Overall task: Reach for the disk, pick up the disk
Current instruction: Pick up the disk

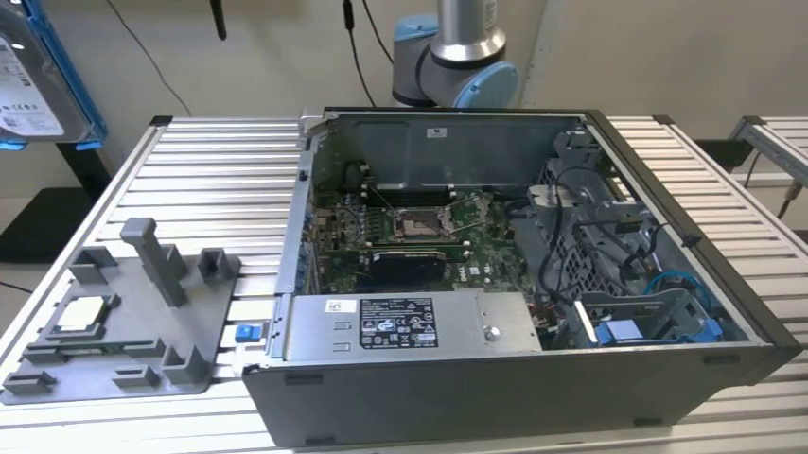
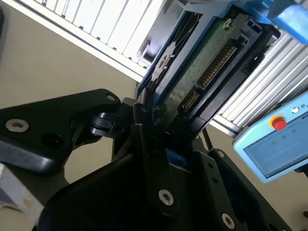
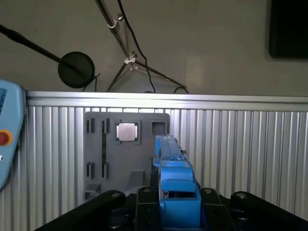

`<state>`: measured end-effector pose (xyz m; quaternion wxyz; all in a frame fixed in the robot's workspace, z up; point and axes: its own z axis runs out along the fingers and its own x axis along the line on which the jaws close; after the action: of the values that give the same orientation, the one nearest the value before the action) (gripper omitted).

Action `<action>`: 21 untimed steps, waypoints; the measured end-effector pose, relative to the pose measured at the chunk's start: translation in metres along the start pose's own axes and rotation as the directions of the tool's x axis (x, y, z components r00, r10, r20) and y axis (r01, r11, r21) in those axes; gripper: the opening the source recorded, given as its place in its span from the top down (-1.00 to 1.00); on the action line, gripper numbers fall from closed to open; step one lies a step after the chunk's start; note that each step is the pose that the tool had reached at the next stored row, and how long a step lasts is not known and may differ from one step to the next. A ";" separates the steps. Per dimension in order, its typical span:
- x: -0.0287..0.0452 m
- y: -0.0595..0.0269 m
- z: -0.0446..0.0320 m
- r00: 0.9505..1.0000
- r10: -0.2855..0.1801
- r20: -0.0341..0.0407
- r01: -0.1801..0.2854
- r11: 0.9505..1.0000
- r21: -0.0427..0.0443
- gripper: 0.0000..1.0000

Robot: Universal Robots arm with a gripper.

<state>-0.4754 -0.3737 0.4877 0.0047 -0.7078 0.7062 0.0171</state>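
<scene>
The claw (image 2: pixel 166 132) was clenched on the disk (image 2: pixel 202 62), its black fingers (image 2: pixel 144 120) pressed against the two faces at one end. The rest of the disk stuck out ahead of the claw, green board and blue bracket showing. In the first wrist view the bracket's blue edge (image 3: pixel 168 159) ran straight out from between the claw's (image 3: pixel 177 197) fingers.

In the exterior view the disk (image 1: pixel 32 80) hung label-side out, high off the table (image 1: pixel 202 180) and well apart from the open case (image 1: pixel 505 378). By that, the reach looked finished and the pick-up done or all but done: the disk touched nothing but the claw.

Any further move would, I judged, call for a firm, steady hold. The grip sat at one end only, so the long free part could lever against the fingers if swung fast.

Past the disk's free end, far beyond the claw, lay the grey tray (image 3: pixel 126 159) with the chip (image 3: pixel 126 131) in a pocket. A pendant (image 2: pixel 274 144) lay off to one side of the claw.

The exterior view's left edge cut the disk off, so its far side and the place where it was gripped could not be made out there. In both wrist views the claw's own body covered the contact, so how deep the disk sat between the fingers could not be told. The pendant was also cut by the frame edges.
</scene>
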 end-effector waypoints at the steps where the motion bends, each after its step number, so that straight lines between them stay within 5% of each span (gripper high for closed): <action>1: -0.0001 0.0001 -0.0033 1.000 0.000 0.000 0.000 1.000 0.000 1.00; 4: -0.0003 0.0003 -0.0111 1.000 0.000 0.000 0.000 1.000 0.000 1.00; 13: -0.0005 0.0004 -0.0179 1.000 0.000 0.000 0.000 1.000 0.000 1.00; 21: -0.0004 -0.0014 -0.0179 1.000 0.000 0.001 0.000 1.000 0.000 1.00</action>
<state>-0.4736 -0.3738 0.5056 0.0051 -0.7079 0.7061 0.0173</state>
